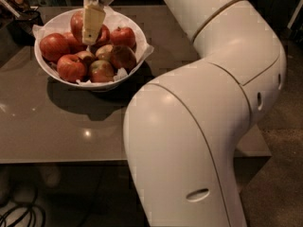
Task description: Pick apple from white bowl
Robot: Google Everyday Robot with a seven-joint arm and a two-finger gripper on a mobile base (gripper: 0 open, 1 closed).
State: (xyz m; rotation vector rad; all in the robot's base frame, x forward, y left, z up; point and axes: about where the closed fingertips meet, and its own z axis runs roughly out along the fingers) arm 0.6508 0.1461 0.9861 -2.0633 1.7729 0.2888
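Observation:
The white bowl (138,51) stands on the table's far left, lined with crumpled paper and holding several apples. My gripper (91,36) hangs from the top edge over the bowl's back half. One cream finger (93,19) covers the front of a large deep red apple (76,21). The gripper is shut on this apple and holds it just above the pile. The other finger is hidden behind the apple. Smaller red and yellow-green apples lie below and around it.
The bowl stands on a grey-brown table (57,126), whose front edge runs across the lower middle. My white arm (203,126) fills the right half of the view. Dark objects (19,11) sit at the table's far left corner. Cables (19,214) lie on the floor.

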